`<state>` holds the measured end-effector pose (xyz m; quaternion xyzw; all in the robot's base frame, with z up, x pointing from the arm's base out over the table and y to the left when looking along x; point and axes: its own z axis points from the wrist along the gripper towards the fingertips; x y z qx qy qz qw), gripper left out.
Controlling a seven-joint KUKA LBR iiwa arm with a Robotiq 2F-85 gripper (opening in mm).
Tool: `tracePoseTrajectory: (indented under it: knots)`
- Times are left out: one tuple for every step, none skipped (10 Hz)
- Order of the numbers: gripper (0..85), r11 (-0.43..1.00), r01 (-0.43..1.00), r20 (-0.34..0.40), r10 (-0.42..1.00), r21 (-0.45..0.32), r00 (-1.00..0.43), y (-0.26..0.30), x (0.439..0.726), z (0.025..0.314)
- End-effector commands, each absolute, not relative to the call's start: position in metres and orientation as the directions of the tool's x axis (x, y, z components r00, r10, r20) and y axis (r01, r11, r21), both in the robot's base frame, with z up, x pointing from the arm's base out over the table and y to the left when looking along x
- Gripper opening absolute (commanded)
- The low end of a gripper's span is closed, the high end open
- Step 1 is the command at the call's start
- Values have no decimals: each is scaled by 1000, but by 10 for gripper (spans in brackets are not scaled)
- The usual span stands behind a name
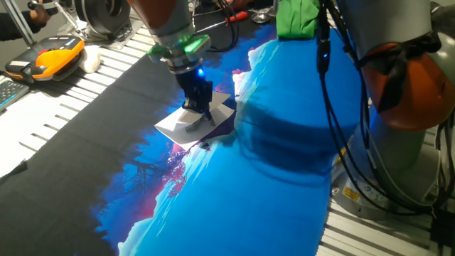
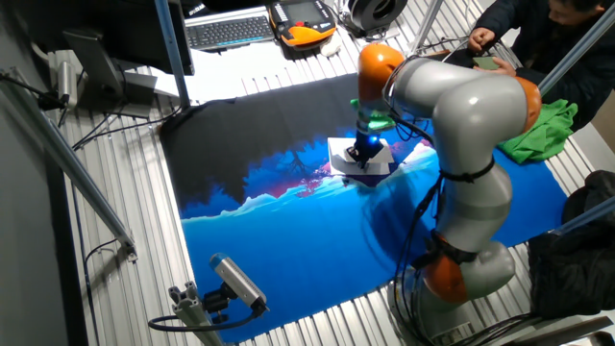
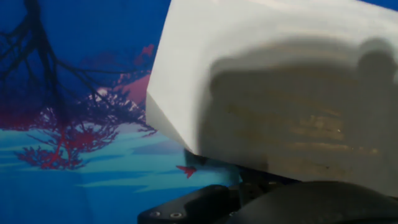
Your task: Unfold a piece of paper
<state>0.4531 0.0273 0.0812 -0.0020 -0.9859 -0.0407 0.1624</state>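
Note:
The piece of paper [image 1: 173, 128] is a small white sheet lying on the blue printed cloth [image 1: 284, 185] near the middle of the table. My gripper [image 1: 197, 119] stands straight down on it, fingers close together and pinching a part of the sheet. In the other fixed view the gripper [image 2: 365, 160] covers much of the paper [image 2: 342, 151]. In the hand view a raised flap of the paper [image 3: 249, 50] fills the upper right, tilted up off the cloth. My fingers show there as dark shapes at the bottom, in front of it.
A green cloth [image 1: 295, 18] lies bunched at the far edge. An orange-and-black device [image 1: 50, 57] and a keyboard [image 2: 229, 31] sit off the mat. A person [image 2: 524, 24] stands at the table's far side. Cables [image 1: 323, 50] hang along the arm.

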Motion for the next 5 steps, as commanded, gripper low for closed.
tracePoseTrajectory:
  knots:
    - [0,997,15,315,-9,76,-949,27,453,81]
    - [0,997,11,272,-9,74,-962,27,454,81]
    - [0,997,8,198,-7,75,-980,28,454,79]
    - [0,997,13,112,4,79,-994,28,455,78]
    - [0,996,32,63,27,80,-998,30,457,78]
